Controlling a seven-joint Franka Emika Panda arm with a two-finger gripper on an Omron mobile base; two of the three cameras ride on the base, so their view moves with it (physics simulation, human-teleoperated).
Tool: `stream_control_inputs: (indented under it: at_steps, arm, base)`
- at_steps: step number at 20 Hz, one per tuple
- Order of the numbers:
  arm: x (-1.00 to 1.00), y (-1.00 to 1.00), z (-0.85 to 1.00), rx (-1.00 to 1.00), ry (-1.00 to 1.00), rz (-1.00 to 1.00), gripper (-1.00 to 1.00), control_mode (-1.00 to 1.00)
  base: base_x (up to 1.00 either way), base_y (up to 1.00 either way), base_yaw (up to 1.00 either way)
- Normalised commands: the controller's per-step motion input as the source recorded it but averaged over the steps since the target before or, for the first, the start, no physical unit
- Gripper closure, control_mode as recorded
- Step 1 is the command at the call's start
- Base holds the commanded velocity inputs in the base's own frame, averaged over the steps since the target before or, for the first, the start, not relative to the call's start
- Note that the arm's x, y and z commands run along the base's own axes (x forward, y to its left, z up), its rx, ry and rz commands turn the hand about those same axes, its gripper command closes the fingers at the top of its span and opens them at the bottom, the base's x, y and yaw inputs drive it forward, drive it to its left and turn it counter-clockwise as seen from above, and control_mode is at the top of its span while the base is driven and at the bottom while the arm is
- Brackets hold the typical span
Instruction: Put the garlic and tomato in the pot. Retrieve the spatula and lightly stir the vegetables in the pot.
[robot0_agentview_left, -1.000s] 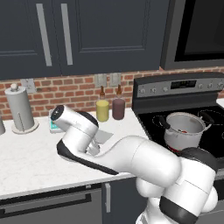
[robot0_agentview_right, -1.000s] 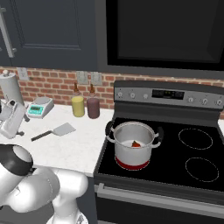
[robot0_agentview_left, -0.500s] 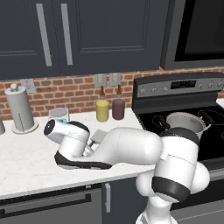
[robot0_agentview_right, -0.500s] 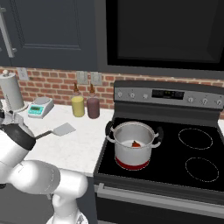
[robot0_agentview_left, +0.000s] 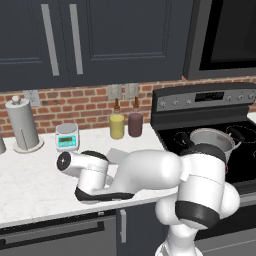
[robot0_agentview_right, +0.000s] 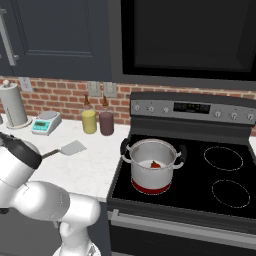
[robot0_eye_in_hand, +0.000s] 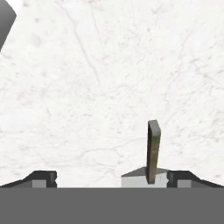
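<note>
Hovering low over the white marble counter (robot0_eye_in_hand: 109, 78), the two-finger gripper (robot0_eye_in_hand: 111, 178) has its jaws spread wide apart and grips nothing. In the hand view, the thin black straight handle of the flat grey metal spatula (robot0_eye_in_hand: 153, 151) stands between the two dark fingertips (robot0_eye_in_hand: 43, 178), nearer one of them, with a pale part of the blade at its base; whether a fingertip touches the handle cannot be told. In the right base view the spatula (robot0_agentview_right: 70, 148) lies flat on the counter, left of the stove (robot0_agentview_right: 200, 170) and in front of the yellow bottle (robot0_agentview_right: 89, 120) and the dark red bottle (robot0_agentview_right: 106, 122). The shiny steel round pot with two black side handles (robot0_agentview_right: 152, 165) sits on the front left burner, and the small red tomato (robot0_agentview_right: 155, 164) lies inside it. A pale patch beside the tomato may be the garlic, but this cannot be confirmed. A teal kitchen scale (robot0_agentview_left: 67, 137) and a white paper towel roll (robot0_agentview_left: 22, 122) stand by the brick wall.
</note>
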Motion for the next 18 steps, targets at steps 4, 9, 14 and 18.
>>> stream_control_inputs:
  at_steps: [4,9,14,18]
  arm:
    - [0.27,0.10,-0.25,0.00,-0.03,0.14,-1.00,-1.00]
    - [0.14,0.22,-0.15,0.00,-0.05,0.03,-1.00,-1.00]
    - [0.21,0.28,-0.04,0.00,-0.04,0.00,-1.00,-1.00]
    - [0.24,0.23,-0.02,0.00,-0.01,0.00,-1.00,-1.00]
  base:
    - [0.00,0.00,0.00]
    - [0.00,0.00,0.00]
    - [0.00,0.00,0.00]
    - [0.00,0.00,0.00]
